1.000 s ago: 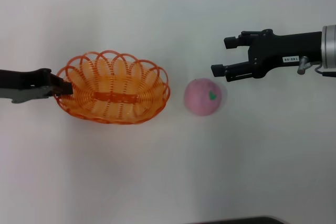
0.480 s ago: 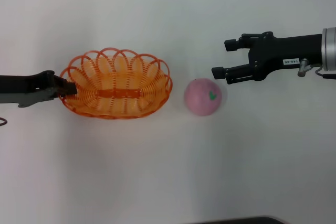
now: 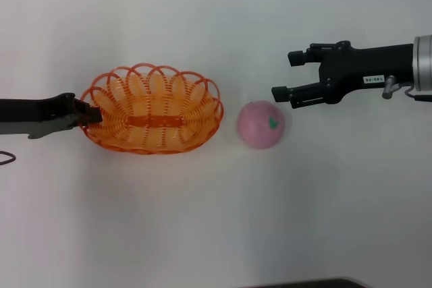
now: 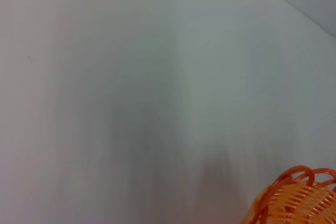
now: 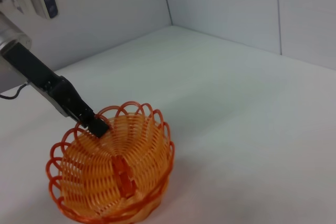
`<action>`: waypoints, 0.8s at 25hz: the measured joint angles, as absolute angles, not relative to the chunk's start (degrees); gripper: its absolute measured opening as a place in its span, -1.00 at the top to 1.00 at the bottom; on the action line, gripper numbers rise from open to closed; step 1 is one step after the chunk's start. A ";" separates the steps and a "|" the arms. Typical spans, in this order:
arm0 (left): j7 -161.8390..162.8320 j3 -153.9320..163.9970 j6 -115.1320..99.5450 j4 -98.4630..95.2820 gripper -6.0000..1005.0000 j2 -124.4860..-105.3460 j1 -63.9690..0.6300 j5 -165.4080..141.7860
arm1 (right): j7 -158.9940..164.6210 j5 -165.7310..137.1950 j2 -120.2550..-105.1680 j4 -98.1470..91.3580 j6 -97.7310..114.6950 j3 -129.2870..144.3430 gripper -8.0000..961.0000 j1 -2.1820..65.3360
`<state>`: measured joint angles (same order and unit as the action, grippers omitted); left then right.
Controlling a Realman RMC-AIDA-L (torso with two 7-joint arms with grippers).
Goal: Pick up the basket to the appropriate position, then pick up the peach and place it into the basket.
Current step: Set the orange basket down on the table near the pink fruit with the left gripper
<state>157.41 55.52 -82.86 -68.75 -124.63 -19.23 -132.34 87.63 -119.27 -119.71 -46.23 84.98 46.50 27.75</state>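
Observation:
The orange wire basket (image 3: 155, 123) rests left of centre on the white table. My left gripper (image 3: 91, 114) comes in from the left, shut on the basket's left rim. In the right wrist view the left gripper (image 5: 97, 124) clamps the scalloped edge of the basket (image 5: 113, 179). A piece of the basket rim (image 4: 294, 195) shows in the left wrist view. Just right of the basket lies the pink peach (image 3: 260, 124), apart from it, its green leaf mark facing up. My right gripper (image 3: 283, 75) hovers open just beyond and to the right of the peach, holding nothing.
The white tabletop (image 3: 202, 220) runs all around both objects. A dark edge (image 3: 304, 283) shows at the near side of the table. Grey walls (image 5: 226, 3) meet in a corner behind the table. A thin cable (image 3: 5, 158) lies at the far left.
My left gripper has moved the basket slightly to the right, closer to the peach, and it now sits more level. The right gripper and the peach have hardly moved.

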 joint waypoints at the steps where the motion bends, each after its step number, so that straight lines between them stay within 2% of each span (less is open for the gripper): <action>1: 157.41 56.07 -82.30 -68.61 0.85 -124.63 -19.02 -131.97 | 87.63 -119.27 -119.73 -46.23 84.95 46.50 -0.96 27.79; 20: 157.39 59.91 -77.67 -65.68 0.85 -124.63 -18.20 -129.92 | 87.63 -119.27 -119.80 -46.23 84.46 46.49 -0.96 28.06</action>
<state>157.39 59.91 -77.67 -65.68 -124.63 -18.20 -129.92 87.63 -119.27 -119.80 -46.23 84.46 46.49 28.06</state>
